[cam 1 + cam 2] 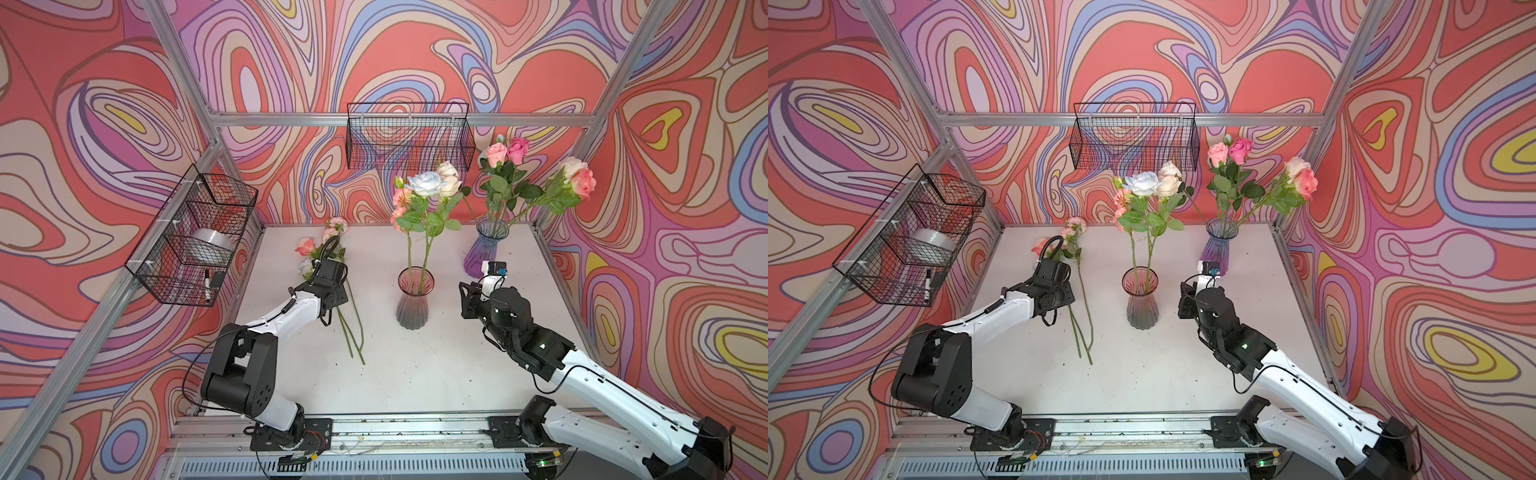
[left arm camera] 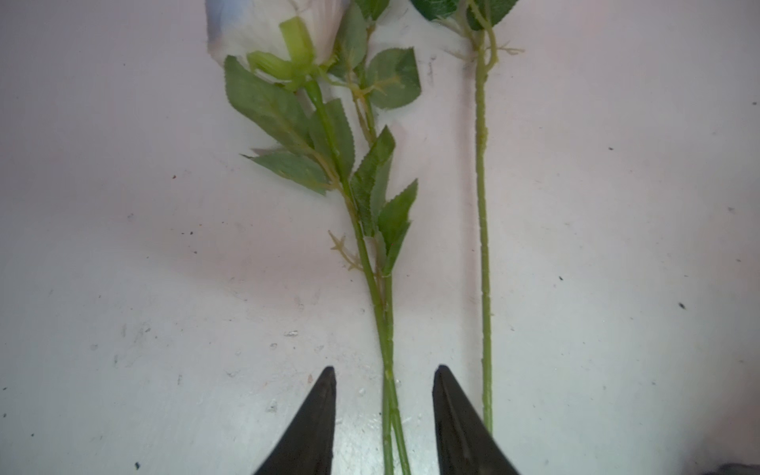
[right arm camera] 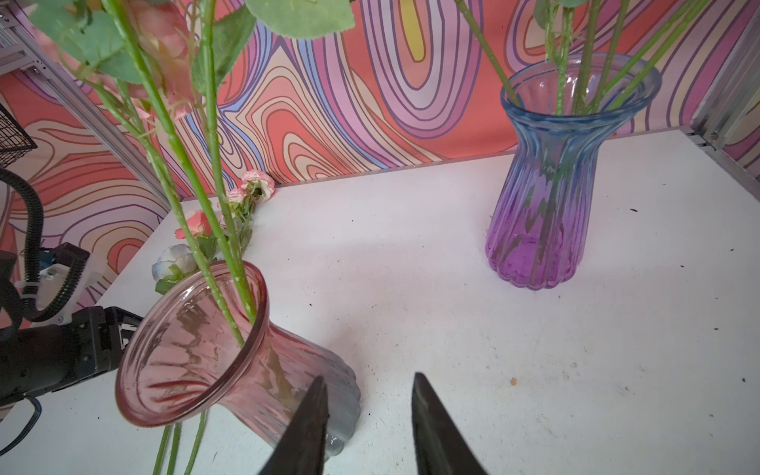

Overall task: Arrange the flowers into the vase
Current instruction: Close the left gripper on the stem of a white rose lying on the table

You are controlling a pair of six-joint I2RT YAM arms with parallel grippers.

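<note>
**Left wrist view: left fingers (image 2: 316,419) astride two stems (image 2: 386,390)**

- Left fingers: parted, one on each side of the two stems and touching neither. Nothing is held.
- Loose flowers (image 1: 309,249): lying flat on the tabletop (image 1: 436,374), left of the pink vase (image 1: 414,305) in both top views.
- Pink vase: upright, holding white, pale blue and pink blooms (image 1: 428,185).
- Purple vase (image 1: 484,249): behind and right of the pink vase, holding roses (image 1: 509,151).
- Right fingers (image 3: 312,419): parted and empty, near the pink vase on its right.
</note>
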